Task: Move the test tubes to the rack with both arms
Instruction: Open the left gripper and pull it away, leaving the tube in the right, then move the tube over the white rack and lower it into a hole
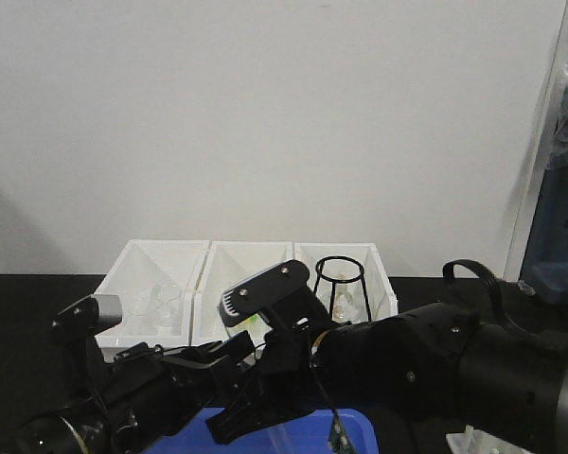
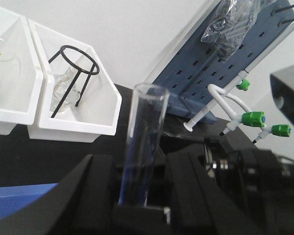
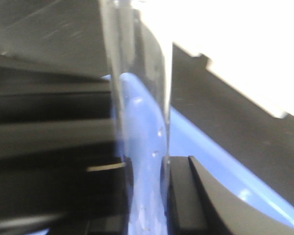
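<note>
The black desk (image 1: pixel 19 312) fills the lower frame of the front view. Over it the right arm (image 1: pixel 454 364) and the left arm (image 1: pixel 123 397) converge at lower centre. That crowding is consistent with work over one shared pick-up area, the blue tray (image 2: pixel 14 200) below them. Three white bins (image 1: pixel 161 255) stand in a row against the wall behind, clear of the arms. A white object (image 1: pixel 475 441) at the bottom right edge may be the rack, but it is too cropped to confirm. In the left wrist view the left end effector (image 2: pixel 137 171) is closed on the foot of a test tube (image 2: pixel 144 132). The tube stands near upright with its open mouth up and free, a hold judged suitable for lowering it base-first into a hole. In the blurred right wrist view the right end effector (image 3: pixel 146 171) appears clamped on a clear tube (image 3: pixel 137 98), also upright, with blue behind it. Whether this is the same tube cannot be determined. No tube is seen seated in a rack.
</note>
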Controlling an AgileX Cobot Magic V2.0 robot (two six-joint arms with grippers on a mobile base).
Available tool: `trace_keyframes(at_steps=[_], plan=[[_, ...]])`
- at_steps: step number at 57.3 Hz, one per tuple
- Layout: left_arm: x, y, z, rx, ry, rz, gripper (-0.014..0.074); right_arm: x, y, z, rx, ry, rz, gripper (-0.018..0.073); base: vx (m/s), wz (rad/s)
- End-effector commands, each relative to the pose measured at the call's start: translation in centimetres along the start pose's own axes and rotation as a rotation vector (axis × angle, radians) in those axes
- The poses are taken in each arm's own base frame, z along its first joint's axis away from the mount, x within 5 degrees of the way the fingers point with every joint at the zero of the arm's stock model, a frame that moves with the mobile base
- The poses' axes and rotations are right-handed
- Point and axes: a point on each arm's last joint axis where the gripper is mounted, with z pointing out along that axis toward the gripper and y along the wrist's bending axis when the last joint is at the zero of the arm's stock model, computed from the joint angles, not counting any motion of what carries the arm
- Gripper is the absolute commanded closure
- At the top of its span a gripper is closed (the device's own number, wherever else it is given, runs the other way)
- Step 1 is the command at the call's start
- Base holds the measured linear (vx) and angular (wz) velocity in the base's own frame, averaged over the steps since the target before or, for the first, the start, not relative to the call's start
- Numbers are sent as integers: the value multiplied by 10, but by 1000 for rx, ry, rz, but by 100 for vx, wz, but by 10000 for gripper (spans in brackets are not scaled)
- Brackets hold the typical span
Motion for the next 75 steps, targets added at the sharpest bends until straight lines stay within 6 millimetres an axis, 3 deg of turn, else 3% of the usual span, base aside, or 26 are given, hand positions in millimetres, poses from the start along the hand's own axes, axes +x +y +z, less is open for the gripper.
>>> trace_keyframes(at_steps=[1, 16, 29, 35, 44, 58, 66, 75], plan=[[-21, -19, -5, 109, -115, -1, 185, -24, -9, -22, 44, -156, -2, 569, 0, 0], [-21, -19, -5, 111, -116, -1, 185, -24, -25, -23, 86, -172, 6, 568, 0, 0], [-20, -19, -5, 104, -116, 58, 185, -20, -68, -32, 188, -180, 56, 568, 0, 0], [-21, -18, -5, 93, -125, 106, 185, -19, -90, -50, 247, -202, 90, 568, 0, 0], [-28, -11, -5, 41, -175, 64, 185, -16, -110, -97, 336, -267, 122, 568, 0, 0], [-37, 0, -7, 0, -208, 57, 185, 27, -127, -171, 543, -397, 148, 568, 0, 0], [-37, 0, -7, 0, -207, 58, 185, 61, -131, -189, 637, -406, 182, 568, 0, 0], [-37, 0, -7, 0, -207, 58, 185, 93, -125, -191, 695, -463, 193, 568, 0, 0]])
